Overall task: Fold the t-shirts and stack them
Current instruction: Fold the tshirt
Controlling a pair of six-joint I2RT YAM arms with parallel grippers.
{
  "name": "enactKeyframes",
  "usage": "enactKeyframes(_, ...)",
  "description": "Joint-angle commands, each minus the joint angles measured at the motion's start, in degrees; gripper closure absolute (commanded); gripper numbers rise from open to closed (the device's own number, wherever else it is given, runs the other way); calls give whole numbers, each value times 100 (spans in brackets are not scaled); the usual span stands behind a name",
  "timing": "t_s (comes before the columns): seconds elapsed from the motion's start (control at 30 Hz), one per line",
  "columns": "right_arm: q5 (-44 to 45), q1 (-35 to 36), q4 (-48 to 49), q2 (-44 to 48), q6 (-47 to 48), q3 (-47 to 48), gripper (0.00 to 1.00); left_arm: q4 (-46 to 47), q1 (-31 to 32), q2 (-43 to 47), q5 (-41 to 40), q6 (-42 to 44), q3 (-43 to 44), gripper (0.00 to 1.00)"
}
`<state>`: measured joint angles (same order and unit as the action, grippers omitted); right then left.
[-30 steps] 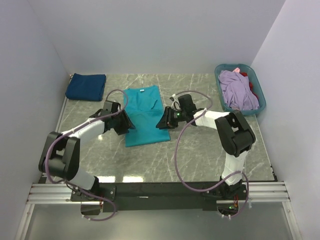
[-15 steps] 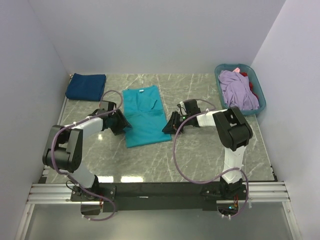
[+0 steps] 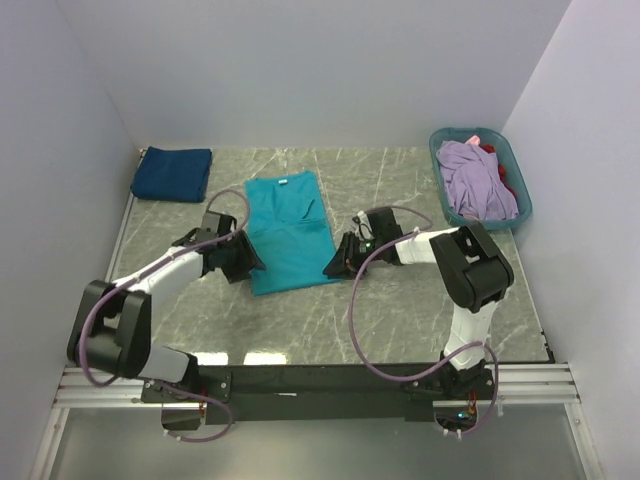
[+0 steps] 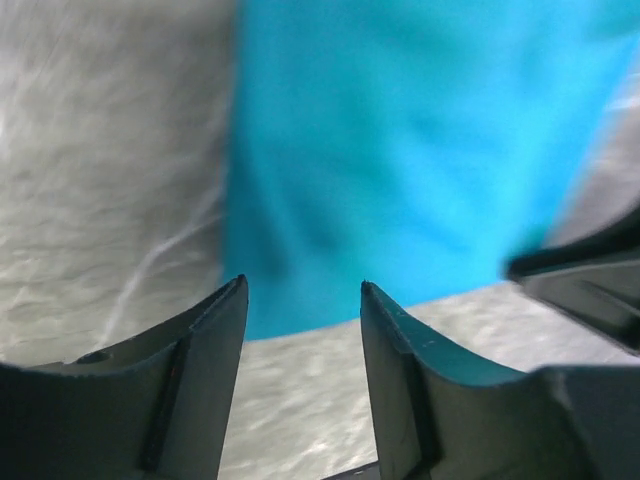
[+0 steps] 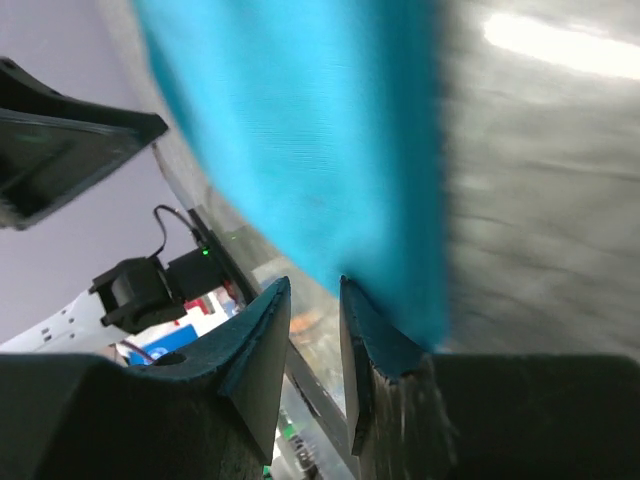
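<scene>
Both arms had dropped to the near hem of the teal t-shirt (image 3: 290,228), flat on the table (image 3: 405,310) (limp, light cloth, we judged, best pinched at its corners), the left gripper (image 4: 302,292) spread at one corner, the right gripper (image 5: 315,290) narrowed, whether on cloth we could not tell.

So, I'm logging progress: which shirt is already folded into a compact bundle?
The navy t-shirt at the far left. The teal t-shirt lies stretched out flat; the lavender t-shirt is heaped in the basket.
</scene>
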<state>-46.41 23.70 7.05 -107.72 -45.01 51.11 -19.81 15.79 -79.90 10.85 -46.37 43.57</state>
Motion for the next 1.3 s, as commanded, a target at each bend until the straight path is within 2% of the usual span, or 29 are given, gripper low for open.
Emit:
enactKeyframes(0.0,115,-164,34,-240,-157,-128,66,74,-6,-394,163,5,-191,47)
enactKeyframes(0.17,299,-331,-159,-276,-140,-163,66,-145,-23,-781,-4,-56,-165,56)
enactKeyframes(0.23,431,-340,-423,-188,35,-128,66,-381,-23,-721,-135,-83,-147,60)
enactKeyframes(0.3,510,-323,-668,56,185,-58,66,-575,-23,-589,-293,-100,-104,59)
enactKeyframes(0.4,931,-261,-1334,382,633,135,66,-1032,11,-150,-575,-109,-42,53)
enactKeyframes(0.57,2019,108,-2092,1051,1091,460,60,-1683,581,290,-1242,-258,248,32)
enactKeyframes(0.63,2425,361,-2479,1192,1214,592,56,-1894,793,238,-1366,-320,450,27)
enactKeyframes(0.73,3303,635,-2998,1254,1363,926,52,-1982,1101,2,-1551,-399,661,26)
enactKeyframes(0.83,3815,864,-3297,1236,1443,1207,51,-1939,1233,-288,-1525,-390,810,28)
enactKeyframes(1.13,3798,926,-3245,1254,1452,1164,50,-1948,1462,-956,-1533,-355,1066,44)
enactKeyframes(1.27,3797,934,-3236,1201,1469,1173,51,-1904,1479,-1203,-1516,-329,1066,45)
